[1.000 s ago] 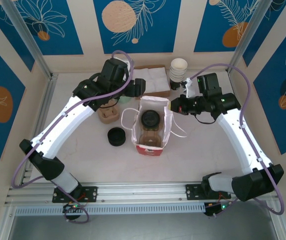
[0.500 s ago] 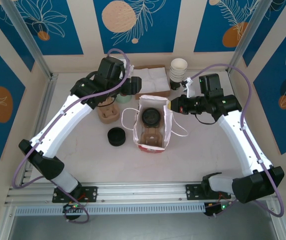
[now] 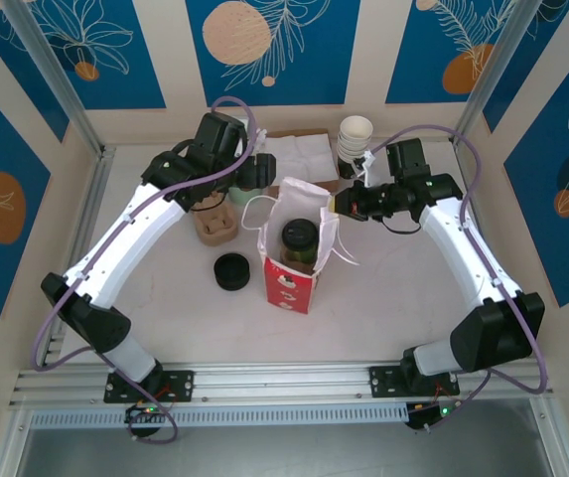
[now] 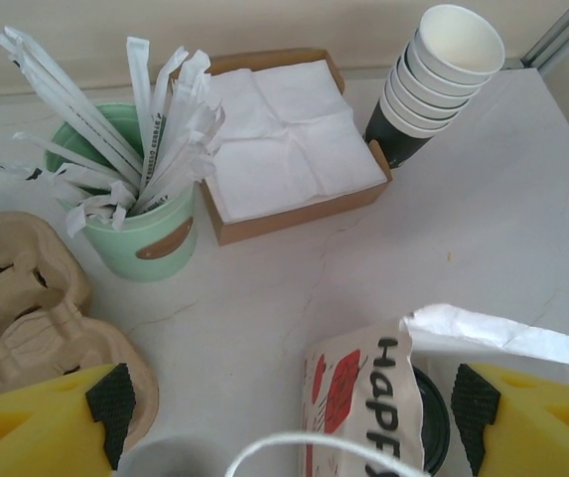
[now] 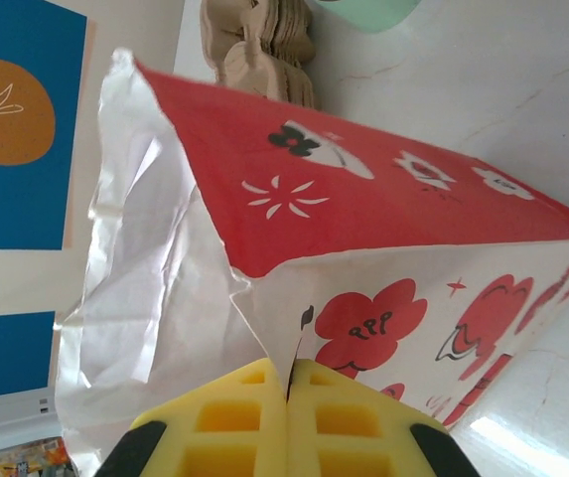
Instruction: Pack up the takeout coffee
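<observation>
Nearest the tabletop's near edge, left of centre, a low stack of black lids (image 3: 231,270) is set. Just to its right, around the middle of the tabletop, the red-and-white paper bag (image 3: 292,283) is seen with its mouth open upward and its red printed face turned to the near edge. The takeout coffee (image 3: 300,238) is lodged inside the bag, its round black lid visible through the mouth. In the left wrist view a dark arc of that lid (image 4: 433,422) is glimpsed behind the bag's white rim (image 4: 483,333).

The bag's right rim is pinched by the right gripper (image 3: 336,204). In the right wrist view its yellow jaws are pressed together on the thin paper edge (image 5: 287,378), with the bag's red side (image 5: 363,199) stretched away from them.

Beyond the lids, a stack of brown pulp cup carriers (image 3: 214,221) is placed. Above the area behind it the left gripper (image 3: 256,171) is held, its jaws spread wide apart (image 4: 289,407), with nothing between them and nothing touched.

Toward the far edge, a green cup of wrapped straws (image 4: 145,234) is found, then a cardboard tray of white napkins (image 4: 284,149), and to the tray's right a stack of lidless cups (image 4: 438,79).
</observation>
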Controlling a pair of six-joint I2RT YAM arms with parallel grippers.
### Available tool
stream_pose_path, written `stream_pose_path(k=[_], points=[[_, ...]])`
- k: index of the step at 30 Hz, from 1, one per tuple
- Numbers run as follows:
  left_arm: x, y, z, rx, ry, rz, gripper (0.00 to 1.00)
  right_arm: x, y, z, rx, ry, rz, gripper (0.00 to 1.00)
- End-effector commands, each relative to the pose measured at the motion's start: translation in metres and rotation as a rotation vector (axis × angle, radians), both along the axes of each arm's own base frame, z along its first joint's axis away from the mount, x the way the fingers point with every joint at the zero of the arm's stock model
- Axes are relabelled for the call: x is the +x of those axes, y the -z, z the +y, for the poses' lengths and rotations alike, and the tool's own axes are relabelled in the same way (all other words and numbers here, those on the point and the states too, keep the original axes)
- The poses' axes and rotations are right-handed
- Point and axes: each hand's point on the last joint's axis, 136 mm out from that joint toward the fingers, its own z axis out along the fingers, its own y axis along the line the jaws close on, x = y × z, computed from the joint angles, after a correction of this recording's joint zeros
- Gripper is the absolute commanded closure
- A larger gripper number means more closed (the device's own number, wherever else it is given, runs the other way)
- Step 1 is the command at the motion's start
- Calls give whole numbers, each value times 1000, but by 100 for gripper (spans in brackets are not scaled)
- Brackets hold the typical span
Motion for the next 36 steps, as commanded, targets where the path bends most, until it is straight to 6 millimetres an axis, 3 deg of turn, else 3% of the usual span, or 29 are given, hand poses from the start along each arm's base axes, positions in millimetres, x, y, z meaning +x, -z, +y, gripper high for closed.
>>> stream_pose_path(k=[1, 8, 17, 21, 27, 36], points=[[4, -8, 9, -10, -36, 2, 15, 5, -15, 8, 73, -40, -22, 100], [9, -8, 17, -3, -64, 6, 13, 16, -12, 11, 80, -49, -10, 98], [28, -27, 35, 6, -135, -52, 12, 34, -24, -3, 13, -11, -40, 70], [39, -38, 49, 1, -182, -91, 12, 40, -39, -13, -12, 15, -82, 61], [53, -51, 71, 3, -260, -148, 11, 43, -70, -26, -15, 51, -169, 55], [63, -38, 119, -2, -397, -107, 10, 46, -112, -37, 5, 127, -271, 54]])
